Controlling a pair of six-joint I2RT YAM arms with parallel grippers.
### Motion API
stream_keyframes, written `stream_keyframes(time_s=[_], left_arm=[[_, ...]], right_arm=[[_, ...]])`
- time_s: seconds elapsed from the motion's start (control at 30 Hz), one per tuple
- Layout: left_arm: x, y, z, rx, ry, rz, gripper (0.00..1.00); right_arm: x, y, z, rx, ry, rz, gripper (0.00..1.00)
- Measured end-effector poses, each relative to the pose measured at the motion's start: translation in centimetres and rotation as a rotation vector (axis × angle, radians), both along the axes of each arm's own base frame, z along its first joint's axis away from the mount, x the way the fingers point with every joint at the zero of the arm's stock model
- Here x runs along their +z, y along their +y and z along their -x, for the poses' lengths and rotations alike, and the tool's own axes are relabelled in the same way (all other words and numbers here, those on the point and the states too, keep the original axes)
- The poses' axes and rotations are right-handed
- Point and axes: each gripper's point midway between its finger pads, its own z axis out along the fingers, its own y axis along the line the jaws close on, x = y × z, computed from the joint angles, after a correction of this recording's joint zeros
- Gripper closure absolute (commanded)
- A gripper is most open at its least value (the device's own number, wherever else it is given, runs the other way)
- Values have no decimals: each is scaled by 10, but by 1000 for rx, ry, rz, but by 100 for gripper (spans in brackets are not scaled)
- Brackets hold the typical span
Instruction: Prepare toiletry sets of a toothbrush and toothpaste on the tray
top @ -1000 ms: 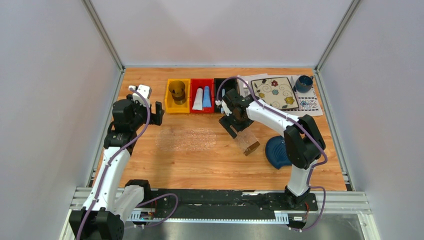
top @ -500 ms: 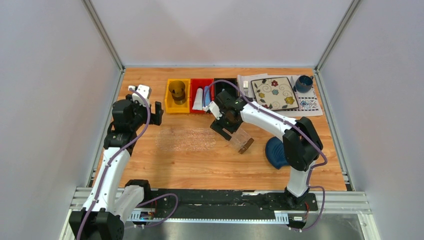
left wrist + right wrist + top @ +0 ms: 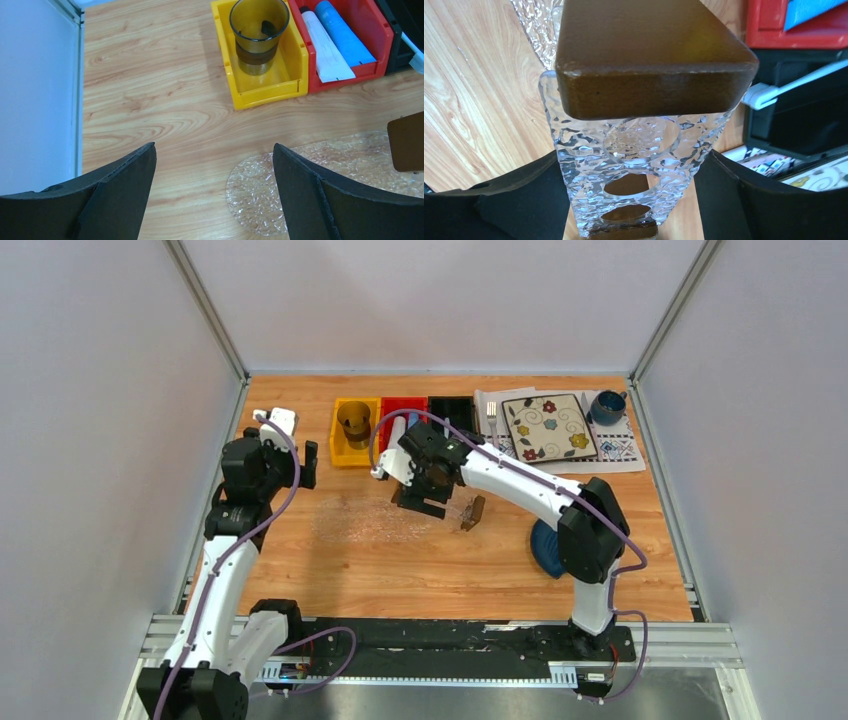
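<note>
- Just in front of the red bin (image 3: 370, 75), the right gripper (image 3: 631, 200) clamps a clear holder with holes, tilted on edge.
- Inside that bin: two toothpaste tubes (image 3: 327, 47).
- Right of it, in the black bin (image 3: 804, 125): the toothbrush (image 3: 769, 92).
- Well left of it, the left gripper (image 3: 214, 170) gapes wide, empty.

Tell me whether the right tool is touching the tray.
Not touching. The right wrist view shows a clear holder with holes clamped in the right tool, its clear side edges pressed against both fingers.

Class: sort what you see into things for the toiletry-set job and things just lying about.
For the job: tray, toothbrush, white toothpaste, blue toothpaste.
Lying about: amber cup, floral plate, fork, blue leaf dish.
</note>
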Motion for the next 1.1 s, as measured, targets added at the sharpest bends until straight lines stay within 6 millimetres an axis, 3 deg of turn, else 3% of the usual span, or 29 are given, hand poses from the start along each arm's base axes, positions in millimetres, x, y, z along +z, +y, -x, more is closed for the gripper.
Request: stream_keyframes(time_s=[0.23,0.73,1.1], left_arm=[[3,14,4,58,0,-28,6],[9,65,12,218,-4,-27,6],[5,72,15,224,4,-16,6]], right_arm=[[4,24,-9,120,-37,19,56],[-29,80,-6,264,-64,98,57],[-30,100,-1,331,-94,171,56]])
